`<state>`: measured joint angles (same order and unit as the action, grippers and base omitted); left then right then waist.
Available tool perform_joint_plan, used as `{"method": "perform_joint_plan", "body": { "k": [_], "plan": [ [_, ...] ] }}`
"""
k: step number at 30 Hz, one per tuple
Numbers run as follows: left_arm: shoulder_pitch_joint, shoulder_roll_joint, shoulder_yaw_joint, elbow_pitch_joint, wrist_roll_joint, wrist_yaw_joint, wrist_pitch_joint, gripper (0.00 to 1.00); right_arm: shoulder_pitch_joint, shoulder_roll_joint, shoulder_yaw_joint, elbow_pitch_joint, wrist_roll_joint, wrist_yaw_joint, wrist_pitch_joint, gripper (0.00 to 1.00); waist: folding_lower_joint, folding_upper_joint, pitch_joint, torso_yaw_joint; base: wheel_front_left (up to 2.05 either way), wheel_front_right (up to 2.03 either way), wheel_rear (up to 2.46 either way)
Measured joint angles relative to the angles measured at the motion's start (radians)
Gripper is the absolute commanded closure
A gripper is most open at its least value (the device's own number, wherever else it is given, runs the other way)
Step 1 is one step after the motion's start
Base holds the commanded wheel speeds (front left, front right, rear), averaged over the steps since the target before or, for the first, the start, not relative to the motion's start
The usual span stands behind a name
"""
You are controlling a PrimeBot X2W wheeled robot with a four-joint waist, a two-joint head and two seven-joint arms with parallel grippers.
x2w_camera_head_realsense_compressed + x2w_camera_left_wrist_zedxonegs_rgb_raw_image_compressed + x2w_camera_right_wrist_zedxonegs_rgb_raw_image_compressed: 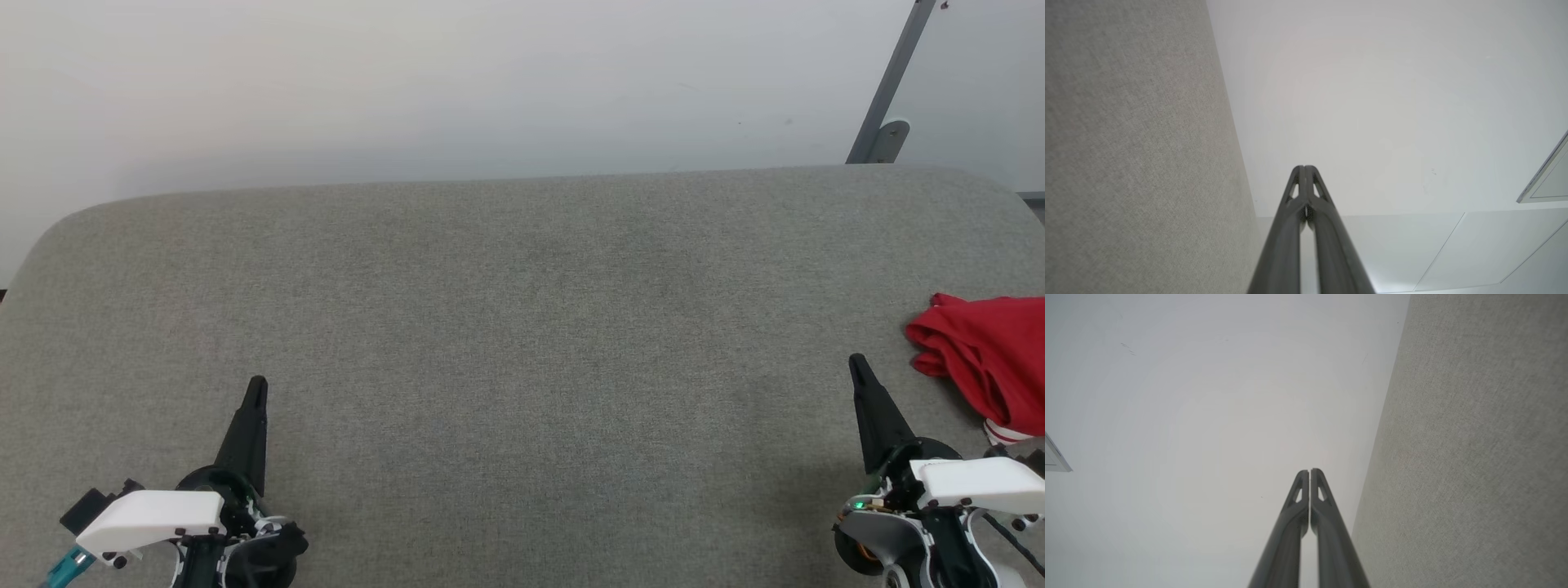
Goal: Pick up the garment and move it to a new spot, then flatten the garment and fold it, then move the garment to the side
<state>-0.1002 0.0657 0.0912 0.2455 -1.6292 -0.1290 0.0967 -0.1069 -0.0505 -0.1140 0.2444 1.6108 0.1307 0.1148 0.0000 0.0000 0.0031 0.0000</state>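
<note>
Garment [992, 359] lies crumpled on grey fabric surface [522, 327].

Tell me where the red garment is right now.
In the head view, the red garment lies crumpled at the right edge of the grey surface, beside the right hand.

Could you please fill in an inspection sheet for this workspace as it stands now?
Surface: grey fabric surface, rounded far corners, mostly bare.
Job's things: red garment crumpled at the right edge, partly out of frame; not yet flattened or folded.
Clutter: nothing seen.
End effectors: left end effector and right end effector both shut, empty, clear of the garment.
Cables: teal cable by left wrist, dark cable by right wrist.
Surroundings: pale wall; grey metal strut at upper right.
</note>
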Motion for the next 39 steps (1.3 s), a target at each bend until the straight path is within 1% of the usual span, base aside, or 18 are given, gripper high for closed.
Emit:
{"method": "perform_joint_plan", "body": {
  "k": [39],
  "plan": [
    [0.0,-0.006,0.009,0.0,0.003,0.0,0.006,1.0,0.0,0.0,0.0,0.0,0.0,0.0,0.001,1.0,0.0001,0.0,0.0,0.0,0.0,0.0,0.0]
  ]
}}
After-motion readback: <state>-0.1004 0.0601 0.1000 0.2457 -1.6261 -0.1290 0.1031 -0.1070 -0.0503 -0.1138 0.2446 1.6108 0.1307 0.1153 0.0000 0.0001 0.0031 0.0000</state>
